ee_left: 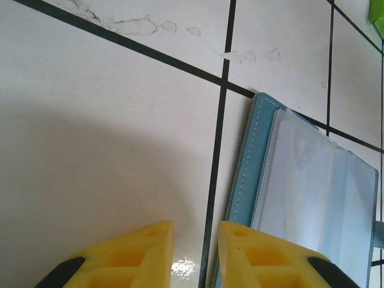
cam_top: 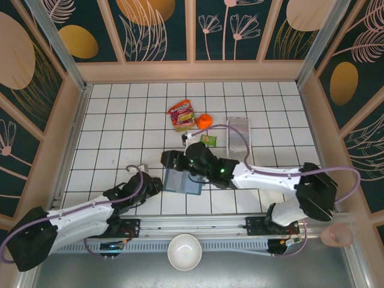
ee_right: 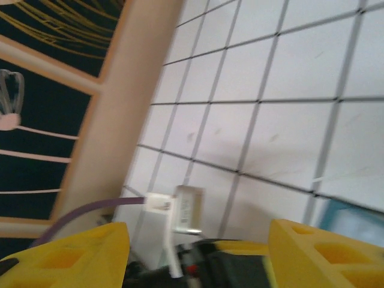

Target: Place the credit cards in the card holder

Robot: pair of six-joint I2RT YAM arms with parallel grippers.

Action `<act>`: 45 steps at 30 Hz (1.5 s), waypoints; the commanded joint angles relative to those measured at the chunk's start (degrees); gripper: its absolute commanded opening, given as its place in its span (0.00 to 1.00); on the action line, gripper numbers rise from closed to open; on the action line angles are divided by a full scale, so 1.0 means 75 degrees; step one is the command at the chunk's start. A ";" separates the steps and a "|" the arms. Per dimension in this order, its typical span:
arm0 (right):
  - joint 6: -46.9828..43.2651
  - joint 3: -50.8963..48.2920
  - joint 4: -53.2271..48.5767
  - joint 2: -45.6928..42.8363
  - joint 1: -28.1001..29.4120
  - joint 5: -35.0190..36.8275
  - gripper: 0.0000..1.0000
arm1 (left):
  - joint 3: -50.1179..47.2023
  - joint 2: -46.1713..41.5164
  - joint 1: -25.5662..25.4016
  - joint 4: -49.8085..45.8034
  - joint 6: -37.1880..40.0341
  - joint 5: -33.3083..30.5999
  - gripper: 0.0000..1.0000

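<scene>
The card holder [cam_top: 182, 180] lies open and flat on the white tiled floor [cam_top: 120, 120], near the front and a little left of centre, its paler inside facing up with a stitched teal border along its left edge. The left gripper [ee_left: 195, 243] sits low just beside that edge, its yellow fingers [ee_left: 138, 252] parted by a narrow gap with bare tile and a dark grout line between them, grasping nothing. The right gripper [ee_right: 198, 227] hovers just past the holder's far side, jaws spread wide and empty. Farther back on the tiles lie a small green packet [cam_top: 208, 140], a long clear tray [cam_top: 238, 135], an orange object [cam_top: 204, 120] and a red snack bag [cam_top: 182, 115]. A tan ledge [cam_top: 192, 71] borders the floor, and above it rise dark teal wall panels [cam_top: 156, 30] with pale leaf drawings. At the near edge stand a white bowl [cam_top: 184, 251] and, to the right, a pink cup [cam_top: 336, 235].
</scene>
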 commanded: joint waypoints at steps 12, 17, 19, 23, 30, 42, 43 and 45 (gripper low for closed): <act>-1.1694 -0.0851 -0.3416 -0.4027 -0.3260 -0.0590 0.89 | 0.1045 0.1188 0.0403 0.0264 0.1465 0.0759 0.58; -1.4215 -0.0667 -0.4813 -0.3219 -0.5722 -0.1764 0.84 | 0.1259 0.1525 0.0714 0.0292 0.1906 0.1245 0.61; -1.5095 -0.0889 -0.4751 -0.2729 -0.6084 -0.1273 0.82 | 0.1228 0.1624 0.0731 0.0444 0.1955 0.1432 0.60; -1.5745 -0.0832 -0.4147 -0.1961 -0.6305 -0.1322 0.80 | 0.1300 0.1969 0.0733 0.0517 0.2168 0.1821 0.57; -1.6528 -0.0360 -0.4115 -0.1034 -0.6236 -0.1194 0.80 | 0.1289 0.2321 0.0738 0.0831 0.2228 0.2201 0.54; -1.7252 -0.0591 -0.3055 0.0119 -0.5963 -0.0927 0.81 | 0.1331 0.2804 0.0721 0.1114 0.2144 0.2480 0.51; -1.7288 -0.0554 -0.2974 0.0250 -0.5958 -0.0905 0.80 | 0.1331 0.2843 0.0726 0.1122 0.2127 0.2508 0.51; -1.7272 -0.0441 -0.2835 0.0488 -0.5958 -0.0861 0.79 | 0.1314 0.2908 0.0720 0.1166 0.2115 0.2575 0.50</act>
